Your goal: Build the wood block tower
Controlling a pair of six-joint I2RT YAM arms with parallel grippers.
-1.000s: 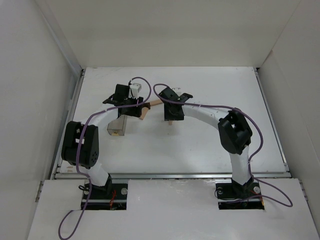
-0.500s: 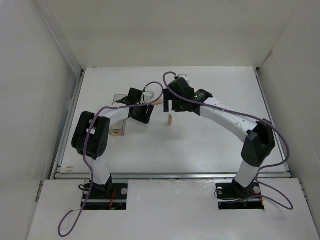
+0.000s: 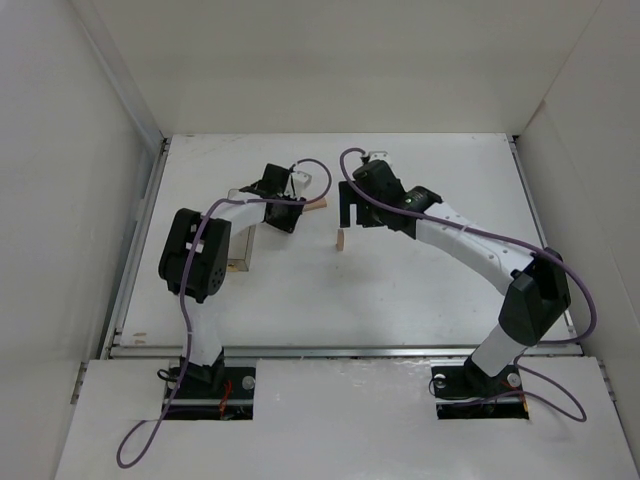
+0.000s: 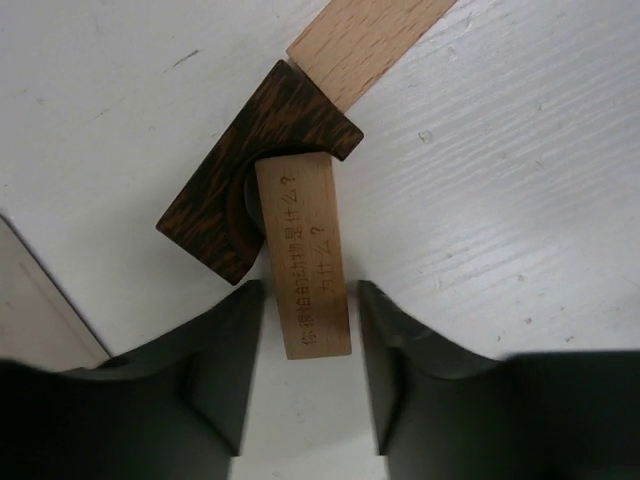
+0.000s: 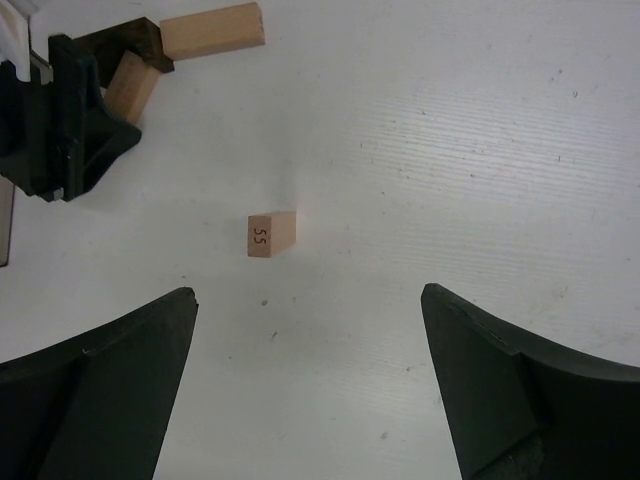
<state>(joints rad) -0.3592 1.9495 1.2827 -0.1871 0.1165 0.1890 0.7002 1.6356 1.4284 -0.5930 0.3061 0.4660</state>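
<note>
Tan wooden printed block [image 4: 298, 230] lies lengthwise between our left gripper's [image 4: 308, 295] spread jaws, so we judge that arm nearer; our right gripper [image 5: 305, 300], spread too, faces a small upright tan block [image 5: 271, 235].

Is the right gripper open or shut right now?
Open. The right gripper has its fingers far apart in the wrist view, holding nothing.

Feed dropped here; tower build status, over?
Left pincer open, straddling printed block. Right pincer open over lone upright block. Tower unbuilt. Dark block touches printed block.
</note>
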